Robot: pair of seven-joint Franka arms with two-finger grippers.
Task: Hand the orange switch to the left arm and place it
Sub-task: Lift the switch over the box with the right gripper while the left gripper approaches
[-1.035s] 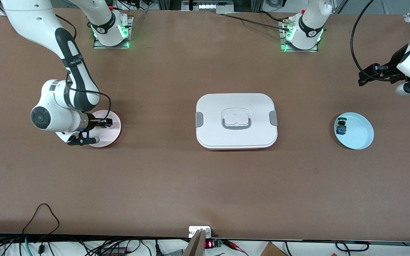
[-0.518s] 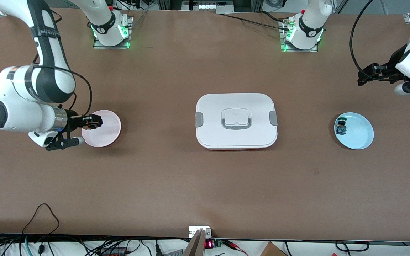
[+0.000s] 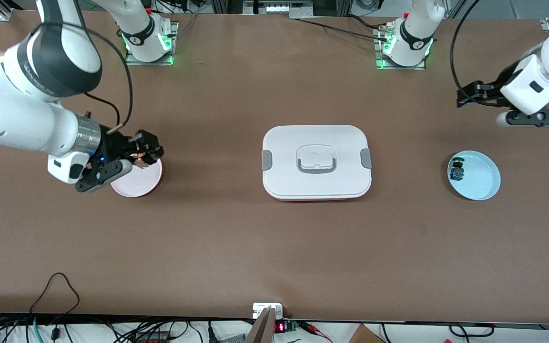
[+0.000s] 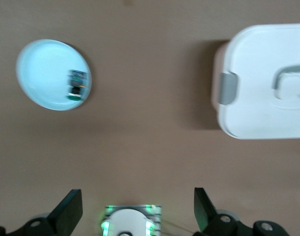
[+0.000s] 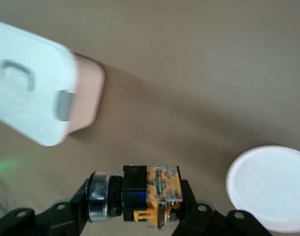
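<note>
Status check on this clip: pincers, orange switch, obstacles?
Right pincer shut on black-bodied orange switch over pink plate. Left pincer open, waiting. White lidded box mid-table, between the arms.

No legible text, brand or label anywhere. A small red digit display [image 3: 279, 327] sits at the desk [image 3: 236, 238] edge nearest the front cam, prob. numerals, but too tiny to read. Arm base markings are unreadable too.

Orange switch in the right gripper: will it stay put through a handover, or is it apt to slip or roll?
The orange switch looks rigid and light, so it probably won't flex. The right gripper pinches only part of it, so a nudge might twist it. Its round end suggests it could roll if dropped on the table.
</note>
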